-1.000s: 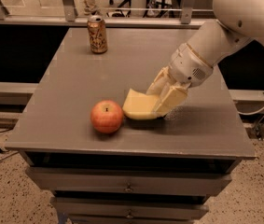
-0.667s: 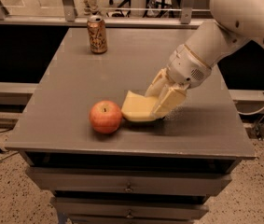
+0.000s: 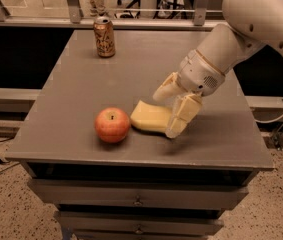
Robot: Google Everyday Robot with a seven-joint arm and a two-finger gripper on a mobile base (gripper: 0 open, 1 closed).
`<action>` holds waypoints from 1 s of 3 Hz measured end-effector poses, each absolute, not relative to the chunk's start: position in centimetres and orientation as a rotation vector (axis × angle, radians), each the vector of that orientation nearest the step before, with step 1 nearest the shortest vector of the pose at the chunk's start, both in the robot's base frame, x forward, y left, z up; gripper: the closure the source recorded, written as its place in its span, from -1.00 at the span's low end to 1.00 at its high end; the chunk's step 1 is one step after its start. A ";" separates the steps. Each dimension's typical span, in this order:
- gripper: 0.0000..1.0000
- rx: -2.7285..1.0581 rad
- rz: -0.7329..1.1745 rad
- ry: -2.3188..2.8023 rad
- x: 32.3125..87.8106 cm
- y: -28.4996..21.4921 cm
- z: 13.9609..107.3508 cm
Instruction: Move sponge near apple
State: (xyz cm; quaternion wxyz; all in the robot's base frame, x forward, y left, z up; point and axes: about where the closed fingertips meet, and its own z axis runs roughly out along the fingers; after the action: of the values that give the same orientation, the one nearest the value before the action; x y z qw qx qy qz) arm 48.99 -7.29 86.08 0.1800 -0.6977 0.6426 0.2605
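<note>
The big grey table with drawers (image 3: 131,69) looks the same as a second ago. The fat white robot arm (image 3: 251,29) reaches down over its right side, and it has stayed at about the same height.

The gripper (image 3: 165,114), with its two pale yellow fingers, sits low over the table just to the right of the fruit. Its fingers are apart. The far one is up off the foam, and the near one touches the foam's right end.

The pale yellow foam sponge with wavy sides (image 3: 148,118) is what changed. A second ago it was tipped up a bit in the gripper. Now it lies flat on the table.

The round red-orange apple (image 3: 112,125) has barely moved. The sponge is just beside it on the right (almost touching, with only a thin gap).

The orange-brown drink can (image 3: 104,36) stands far back by the table's edge, well away from all this.

So the sponge looks put down next to the apple. I think the job is nearly done, and the gripper only has to lift away without bumping the sponge.
</note>
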 end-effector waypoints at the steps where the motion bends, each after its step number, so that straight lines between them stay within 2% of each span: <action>1: -1.00 -1.971 0.733 1.817 49.0 -7.4 86.1; 2: -1.00 -1.891 0.662 1.854 51.0 -10.1 86.7; 3: -1.00 -1.719 0.526 1.878 54.7 -15.9 89.0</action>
State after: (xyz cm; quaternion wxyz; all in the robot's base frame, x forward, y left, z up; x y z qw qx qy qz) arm 54.68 -15.86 89.05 0.2676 -0.6371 0.6960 0.1951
